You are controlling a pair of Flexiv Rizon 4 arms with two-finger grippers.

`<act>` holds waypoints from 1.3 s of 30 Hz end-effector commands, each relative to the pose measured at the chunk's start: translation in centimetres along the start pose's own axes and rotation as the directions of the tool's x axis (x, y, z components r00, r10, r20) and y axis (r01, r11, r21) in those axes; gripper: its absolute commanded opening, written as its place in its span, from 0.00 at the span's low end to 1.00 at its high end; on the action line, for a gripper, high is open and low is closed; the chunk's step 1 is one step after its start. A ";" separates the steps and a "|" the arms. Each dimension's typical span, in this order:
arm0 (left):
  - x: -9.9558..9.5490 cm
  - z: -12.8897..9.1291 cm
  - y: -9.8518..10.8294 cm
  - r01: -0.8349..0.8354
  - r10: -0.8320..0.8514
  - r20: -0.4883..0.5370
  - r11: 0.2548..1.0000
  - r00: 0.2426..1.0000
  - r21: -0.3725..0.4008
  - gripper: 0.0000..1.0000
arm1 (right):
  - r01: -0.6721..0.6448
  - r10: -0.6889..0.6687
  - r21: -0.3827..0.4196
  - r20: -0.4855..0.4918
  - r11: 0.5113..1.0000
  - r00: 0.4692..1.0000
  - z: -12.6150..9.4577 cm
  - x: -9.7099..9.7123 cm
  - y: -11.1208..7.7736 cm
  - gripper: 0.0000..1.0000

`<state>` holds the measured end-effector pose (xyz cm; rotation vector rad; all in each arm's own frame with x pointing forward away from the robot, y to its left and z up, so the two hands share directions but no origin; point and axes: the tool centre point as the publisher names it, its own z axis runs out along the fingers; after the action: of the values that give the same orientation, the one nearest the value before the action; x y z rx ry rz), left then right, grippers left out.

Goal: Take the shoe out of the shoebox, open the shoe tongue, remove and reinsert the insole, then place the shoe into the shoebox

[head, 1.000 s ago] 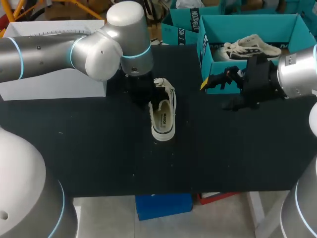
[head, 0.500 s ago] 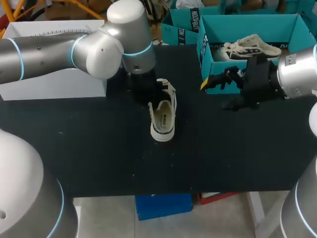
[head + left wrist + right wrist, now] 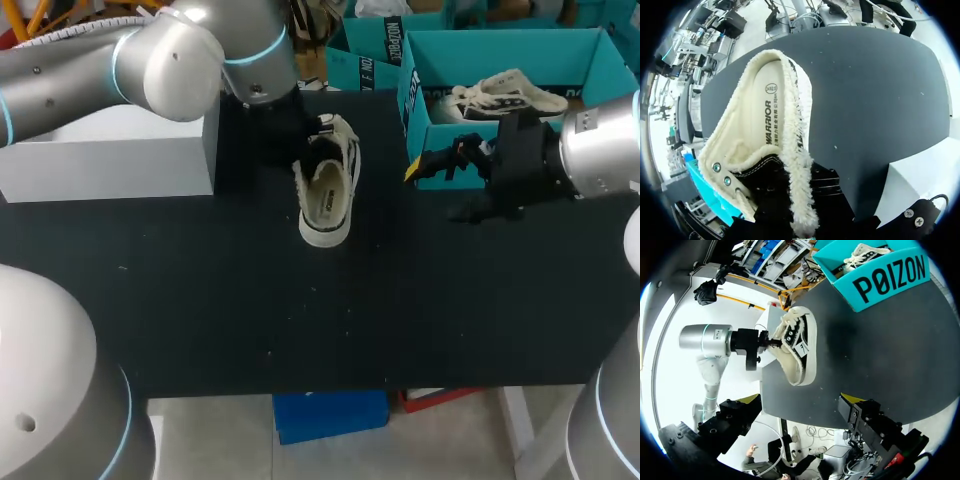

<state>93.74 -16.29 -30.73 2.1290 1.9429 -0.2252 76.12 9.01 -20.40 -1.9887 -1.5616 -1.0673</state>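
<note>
I'm running this from afar in a robotics lab: my grey left arm (image 3: 150, 60) and grey right arm (image 3: 600, 150) flank a black matte surface (image 3: 300, 320) holding a teal cardboard shoebox (image 3: 560, 50).

I count two shoes: one shoe (image 3: 326, 195) at my left claw (image 3: 310, 150), and a second shoe (image 3: 505, 95) lying in a shoebox (image 3: 500, 45). I can make out two teal boxes: that shoebox and a second shoebox (image 3: 365, 60) behind it. There is one grey box (image 3: 110, 160) and one black table (image 3: 300, 320). With my right claw (image 3: 800, 402), that makes two claws.
</note>
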 end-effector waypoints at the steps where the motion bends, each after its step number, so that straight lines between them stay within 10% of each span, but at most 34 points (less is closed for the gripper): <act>1: -0.2 -6.6 -1.0 0.003 -0.003 0.012 0.999 1.000 -0.034 0.00 | 0.000 0.000 -0.001 0.000 1.000 1.000 0.1 0.0 0.0 1.00; 25: -1.0 -8.3 0.3 0.205 -0.206 -0.039 0.978 0.978 -0.032 0.00 | 0.000 0.000 -0.001 0.000 1.000 1.000 0.1 0.0 0.0 1.00; 31: -0.2 -9.7 4.8 0.585 -0.590 -0.031 0.806 0.807 -0.092 0.00 | 0.000 0.000 -0.001 0.000 1.000 1.000 0.1 0.0 0.0 1.00; 39: 4.5 -12.3 10.7 0.921 -0.928 0.061 0.353 0.367 -0.166 0.00 | 0.000 0.000 -0.001 0.000 1.000 1.000 0.1 0.0 0.0 1.00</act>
<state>102.00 -10.79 -20.08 1.5349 2.4588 -0.1797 76.11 9.01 -20.39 -1.9886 -1.5616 -1.0673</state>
